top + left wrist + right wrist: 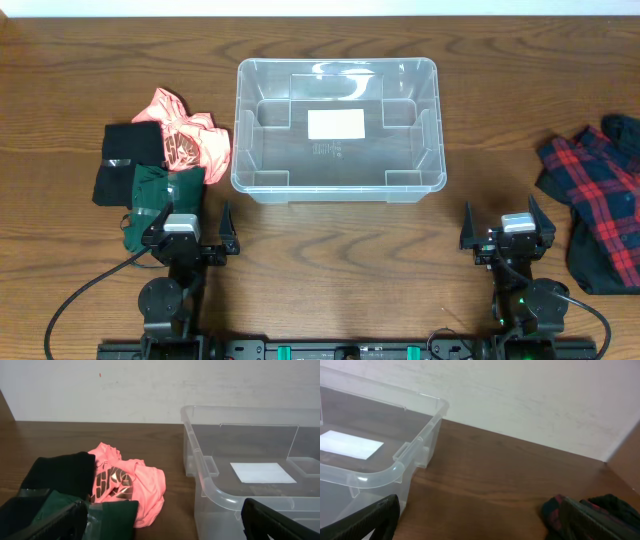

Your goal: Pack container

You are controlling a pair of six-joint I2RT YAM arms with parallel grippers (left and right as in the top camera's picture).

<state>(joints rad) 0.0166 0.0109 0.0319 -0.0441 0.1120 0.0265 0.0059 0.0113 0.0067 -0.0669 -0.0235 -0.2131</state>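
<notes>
**Packing not yet begun: tub empty, both arms waiting**

The container (240, 130) stands upright on the tabletop (340, 270), just toward 12 o'clock from its centre. Nothing lies inside it; only the white label (335, 124) on its base shows through the clear plastic.

At 9 o'clock from the tub there is a loose heap of clothes. A pink garment (185, 135) lies nearest the tub wall, and in the overhead view it looks to touch or almost touch it. A black garment (128, 160) lies beside the pink one, and a green garment (155, 195) lies at the 6 o'clock end of the heap. Well apart, at 3 o'clock near the tabletop edge, lies a crumpled red plaid shirt (600, 200).

The left tool (188, 220) sits at 7 o'clock, just at the green garment's edge. Its fingers are spread wide and it holds nothing. The right tool (503, 222) sits at 5 o'clock, also spread and empty, between the tub and the plaid shirt.

As I judge it, none of the task is done. Every garment is still outside the tub, so all the picking and placing remains.
</notes>
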